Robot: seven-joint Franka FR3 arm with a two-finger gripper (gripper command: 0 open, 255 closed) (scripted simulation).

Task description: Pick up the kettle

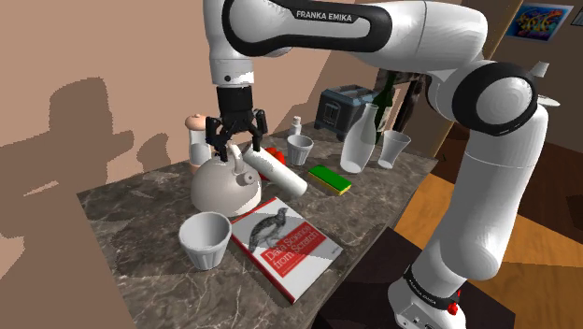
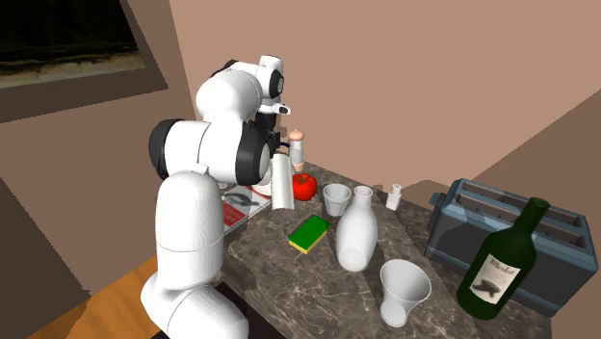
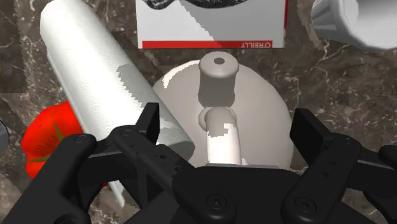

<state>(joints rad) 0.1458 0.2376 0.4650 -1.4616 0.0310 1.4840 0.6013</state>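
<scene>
Wrist view: the end effector [image 3: 229, 124] hangs wide open over the white kettle [image 3: 261, 105], holding nothing. Its fingers [image 3: 150, 121] sit either side of the handle [image 3: 222, 137], ready to squeeze.

This looks like a home kitchen: a dark veined marble counter [image 1: 121, 210] carries a grey-blue two-slot toaster [image 2: 573, 260], a rounded white kettle [image 1: 224, 192], a dark green glass wine bottle [image 2: 503, 262], a red tomato [image 2: 304, 186] and a green-and-yellow sponge [image 2: 309, 233], with an orange wood-plank floor [image 1: 425, 201] and a framed colourful picture [image 1: 542, 21] on the brown wall.
</scene>
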